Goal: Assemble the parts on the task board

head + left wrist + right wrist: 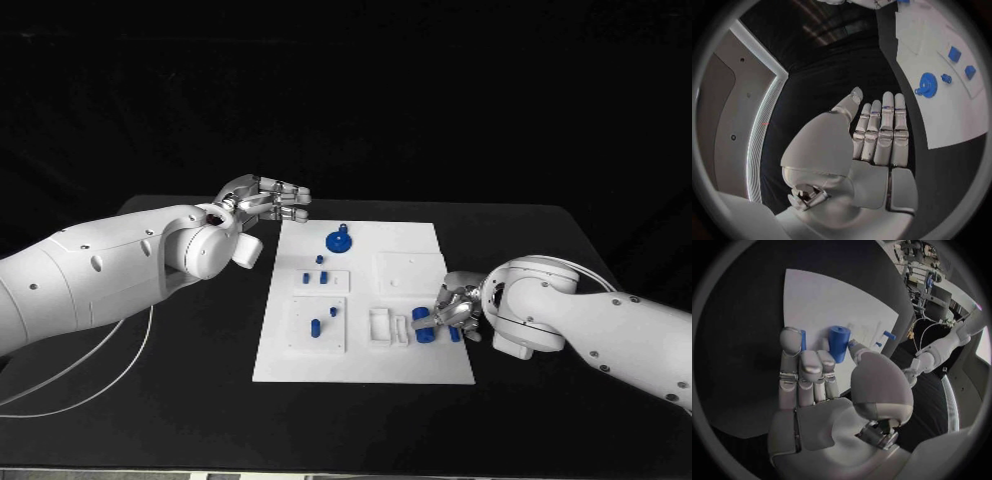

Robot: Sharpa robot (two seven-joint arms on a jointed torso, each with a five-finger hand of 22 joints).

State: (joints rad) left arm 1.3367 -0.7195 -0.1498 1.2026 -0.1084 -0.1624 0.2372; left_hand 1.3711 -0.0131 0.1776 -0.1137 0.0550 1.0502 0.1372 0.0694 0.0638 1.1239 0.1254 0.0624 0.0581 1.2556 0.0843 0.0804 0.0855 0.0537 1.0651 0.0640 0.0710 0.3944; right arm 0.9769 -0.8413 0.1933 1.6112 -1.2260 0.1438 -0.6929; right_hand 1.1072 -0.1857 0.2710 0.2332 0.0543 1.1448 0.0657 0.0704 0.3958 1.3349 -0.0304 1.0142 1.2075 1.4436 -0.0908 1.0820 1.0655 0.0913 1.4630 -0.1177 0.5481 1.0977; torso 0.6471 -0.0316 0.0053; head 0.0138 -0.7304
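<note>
A blue cylinder [838, 342] was pinched between the fingers [803, 367] and thumb of the right hand [459, 312], low over the near right part of the task board [411, 238], just beside further blue pieces [423, 325]. The left hand [873, 135] was held off the board's far left corner with its fingers [887, 125] pressed together and straight, nothing being gripped. A round blue part [338, 241] was seen at the far middle of the board, small blue parts [325, 277] on a raised square on the left, and others on the near left square [319, 323]. The raised square right of centre [408, 272] bore nothing blue. The assembly was judged partly done, at most: the held cylinder remained to be seated, and whether the other parts were seated or loose could not be told.
</note>
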